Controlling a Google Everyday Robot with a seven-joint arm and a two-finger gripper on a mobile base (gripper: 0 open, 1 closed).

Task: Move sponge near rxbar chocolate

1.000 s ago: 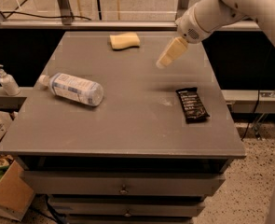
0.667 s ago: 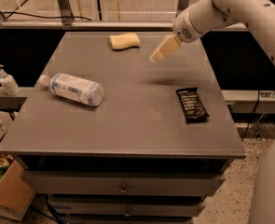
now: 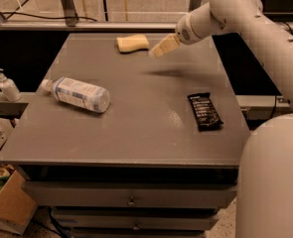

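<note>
The sponge (image 3: 132, 43), a pale yellow foam block, lies at the far edge of the grey table (image 3: 136, 128). The rxbar chocolate (image 3: 204, 111), a dark flat wrapper with white lettering, lies near the table's right edge. My gripper (image 3: 158, 49), with pale yellow fingers, hangs above the table just right of the sponge, pointing toward it, with a small gap between them. It holds nothing.
A clear plastic bottle (image 3: 79, 94) with a white label lies on its side at the table's left. A soap dispenser (image 3: 7, 86) stands on a ledge to the left. A cardboard box (image 3: 7, 202) sits on the floor. Drawers front the table below.
My gripper has moved left and toward the far edge, from over the table's right side to just beside the sponge. Sponge, bar and bottle have not moved.
</note>
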